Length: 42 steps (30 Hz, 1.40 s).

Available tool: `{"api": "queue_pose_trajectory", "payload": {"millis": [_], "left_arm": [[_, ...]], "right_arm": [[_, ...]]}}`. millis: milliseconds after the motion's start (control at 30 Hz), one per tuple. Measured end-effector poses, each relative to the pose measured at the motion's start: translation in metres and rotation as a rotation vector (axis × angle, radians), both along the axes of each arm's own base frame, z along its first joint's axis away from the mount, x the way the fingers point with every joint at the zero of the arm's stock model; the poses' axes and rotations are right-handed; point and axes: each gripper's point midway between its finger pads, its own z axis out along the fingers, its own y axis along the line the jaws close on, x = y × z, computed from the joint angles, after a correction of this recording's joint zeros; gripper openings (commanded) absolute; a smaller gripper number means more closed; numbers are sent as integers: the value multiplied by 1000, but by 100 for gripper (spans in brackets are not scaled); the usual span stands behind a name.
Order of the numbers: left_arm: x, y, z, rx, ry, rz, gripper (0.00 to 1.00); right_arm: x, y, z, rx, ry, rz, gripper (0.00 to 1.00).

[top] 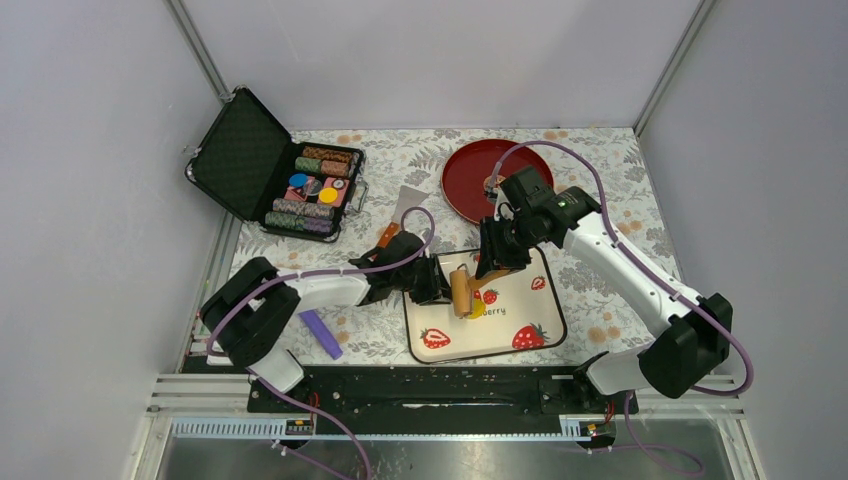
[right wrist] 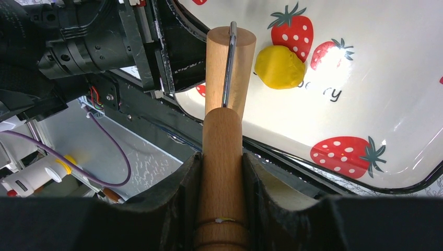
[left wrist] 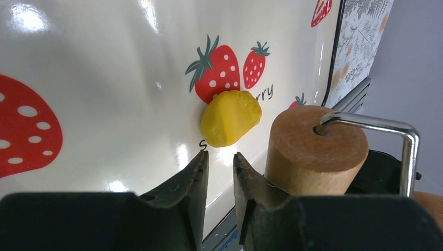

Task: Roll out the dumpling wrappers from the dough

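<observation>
The dough [left wrist: 231, 117] sits as a thick, rounded yellow lump on the strawberry-print tray [top: 482, 338], partly over the printed lettering beside a small strawberry; it looks hardly flattened, so rolling is probably only about to begin. The wooden roller [right wrist: 230, 57] stands just beside the lump, apart from it, its barrel lined up to pass over it. The right gripper [right wrist: 222, 157] clamps the roller's handle [right wrist: 222, 198] tightly between both fingers, which gives it leverage for pressing. The left gripper [left wrist: 219, 166] hangs over the tray, close to the dough, with its jaws drawn almost together on nothing; contact there is hidden. From above, the roller covers only part of the lump; whether the barrel touches the tray cannot be told; no finished wrapper shows.
</observation>
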Motion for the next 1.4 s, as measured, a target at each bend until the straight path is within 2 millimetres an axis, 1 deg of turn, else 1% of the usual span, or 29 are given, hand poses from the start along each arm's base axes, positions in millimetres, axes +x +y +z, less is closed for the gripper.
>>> {"api": "queue_pose_trajectory", "payload": {"millis": [67, 133, 233, 300, 367, 433, 500, 600, 667, 733, 800, 900, 1267, 1400], "left_arm": [[0, 0, 2, -1, -3, 0, 28], [-1, 2, 9, -6, -14, 3, 30], [2, 9, 27, -21, -45, 16, 31], [8, 15, 42, -45, -73, 36, 31], [18, 27, 56, -71, -109, 71, 31], [24, 44, 58, -74, -126, 110, 32], [26, 64, 50, -56, -121, 148, 33], [17, 93, 24, -3, -80, 190, 33], [7, 104, 8, 29, -44, 190, 33], [-1, 110, -4, 49, -15, 186, 33], [-8, 113, -12, 58, 5, 180, 33], [-13, 114, -16, 59, 21, 171, 33], [-16, 111, -37, 80, 86, 149, 26], [-13, 108, -38, 77, 93, 143, 24]], "right_arm": [[0, -1, 0, -2, -2, -1, 0], [1, -2, -1, -9, -5, 0, 0], [1, -6, -3, -31, -12, 2, 0], [2, -8, -5, -44, -12, 2, 0], [2, -11, -8, -62, -6, 5, 0], [3, -13, -12, -84, 3, 8, 0], [4, -14, -16, -104, 13, 14, 0], [6, -16, -22, -131, 24, 19, 0], [8, -16, -25, -142, 29, 23, 0], [9, -16, -28, -150, 37, 29, 0], [10, -16, -31, -156, 44, 32, 0], [12, -15, -33, -161, 50, 37, 0], [20, -16, -30, -192, 42, 44, 0], [18, -17, -33, -205, 63, 49, 0]]}}
